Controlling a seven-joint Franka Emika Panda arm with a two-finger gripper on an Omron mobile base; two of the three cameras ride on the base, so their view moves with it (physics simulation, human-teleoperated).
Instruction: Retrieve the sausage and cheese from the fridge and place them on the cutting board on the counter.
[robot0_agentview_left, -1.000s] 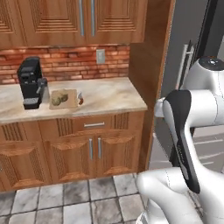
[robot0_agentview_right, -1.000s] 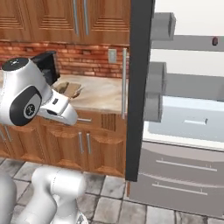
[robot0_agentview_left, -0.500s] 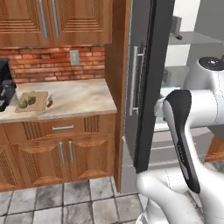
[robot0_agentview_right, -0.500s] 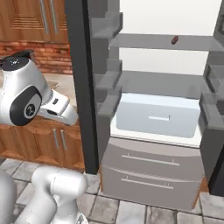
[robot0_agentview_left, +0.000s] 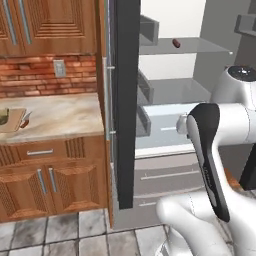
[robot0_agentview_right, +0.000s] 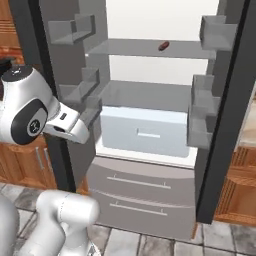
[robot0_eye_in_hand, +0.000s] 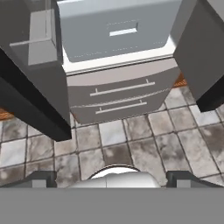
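The fridge (robot0_agentview_left: 125, 100) stands with both doors swung wide, its grey shelves and white inner walls facing me (robot0_agentview_right: 150, 95). On its upper shelf lies the sausage (robot0_agentview_left: 176, 43), small and dark reddish-brown, toward the back (robot0_agentview_right: 163, 46). The cheese is out of view. At the far left, the cutting board (robot0_agentview_left: 10, 120) lies on the beige counter (robot0_agentview_left: 60, 115). My gripper (robot0_eye_in_hand: 112, 178) is open and holds nothing. It points down at the tiled floor before the fridge's lower drawers (robot0_eye_in_hand: 118, 94), well below the sausage's shelf.
A pale drawer (robot0_agentview_right: 142, 132) sits under the middle shelf, with two grey bar-handled drawers (robot0_agentview_right: 137, 195) below it. Door bins (robot0_agentview_right: 202, 107) line both open doors. The black edge of the left door (robot0_agentview_left: 125, 150) stands between counter and fridge. Small items lie on the board (robot0_agentview_left: 25, 120).
The whole picture has shifted: the base has moved right, from facing the counter to facing the open fridge. The gripper has stayed open.
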